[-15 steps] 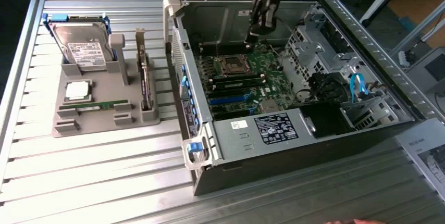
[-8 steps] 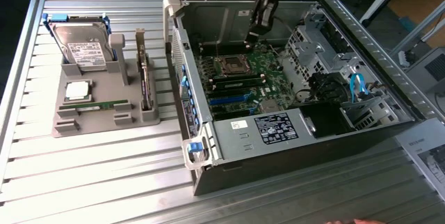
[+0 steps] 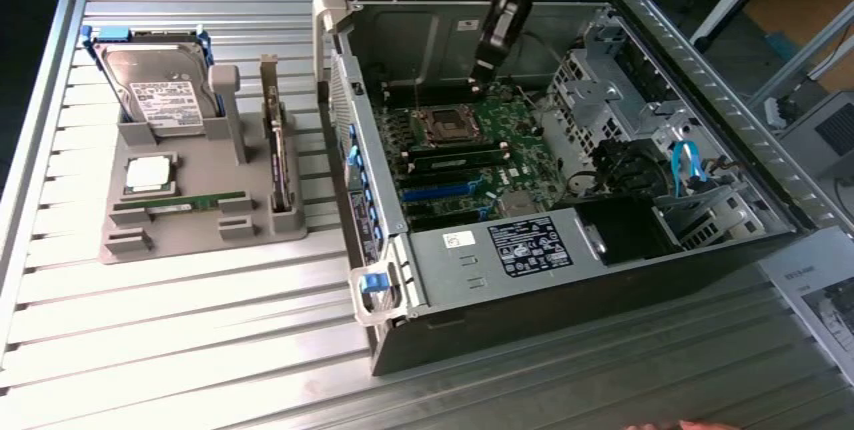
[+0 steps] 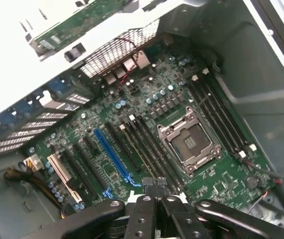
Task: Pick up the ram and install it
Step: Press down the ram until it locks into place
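Your gripper (image 4: 155,191) is closed with nothing visibly between its fingers, poised inside the open computer case (image 3: 747,250) above the motherboard's (image 4: 147,134) memory slots beside the empty processor socket (image 4: 187,142). A ram (image 3: 178,203) stick lies flat in the grey parts holder (image 3: 200,235) near its front edge, outside the case.

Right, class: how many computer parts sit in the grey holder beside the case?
4: the hard drive upright at the back, the processor mid-holder, the ram along the front, the expansion card on edge nearest the case.
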### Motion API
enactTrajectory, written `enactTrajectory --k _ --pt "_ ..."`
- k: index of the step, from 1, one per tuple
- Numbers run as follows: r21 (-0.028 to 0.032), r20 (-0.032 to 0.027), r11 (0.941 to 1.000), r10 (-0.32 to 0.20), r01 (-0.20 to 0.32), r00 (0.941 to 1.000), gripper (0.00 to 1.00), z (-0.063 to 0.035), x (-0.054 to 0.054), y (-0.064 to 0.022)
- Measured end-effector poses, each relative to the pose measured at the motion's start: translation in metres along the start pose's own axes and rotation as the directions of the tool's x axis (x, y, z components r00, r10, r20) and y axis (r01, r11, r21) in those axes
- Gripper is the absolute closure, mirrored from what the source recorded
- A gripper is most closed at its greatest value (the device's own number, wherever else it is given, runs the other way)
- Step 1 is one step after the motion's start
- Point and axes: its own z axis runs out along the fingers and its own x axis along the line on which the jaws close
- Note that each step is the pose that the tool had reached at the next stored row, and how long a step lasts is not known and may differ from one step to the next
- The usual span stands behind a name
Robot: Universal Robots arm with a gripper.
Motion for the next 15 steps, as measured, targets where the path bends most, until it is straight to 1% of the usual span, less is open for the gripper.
enactTrajectory --k 1,2,4,8,12,15 --pt "0.0005 0.0004 0.9999 0.015 -0.015 0.9999 0.90 0.0000 0.0000 0.0000" --pt "0.0013 0.0012 0.9990 0.044 -0.044 0.9990 0.90 0.0001 0.0000 0.0000" --pt "0.0023 0.0019 0.9970 0.077 -0.077 0.9970 0.90 0.0001 0.0000 0.0000" --pt "0.0040 0.0036 0.9902 0.140 -0.140 0.9902 0.90 0.0002 0.0000 0.0000" --pt "0.0058 0.0054 0.9786 0.206 -0.206 0.9786 0.90 0.0003 0.0000 0.0000" --pt "0.0070 0.0068 0.9672 0.254 -0.254 0.9672 0.90 0.0004 0.0000 0.0000"
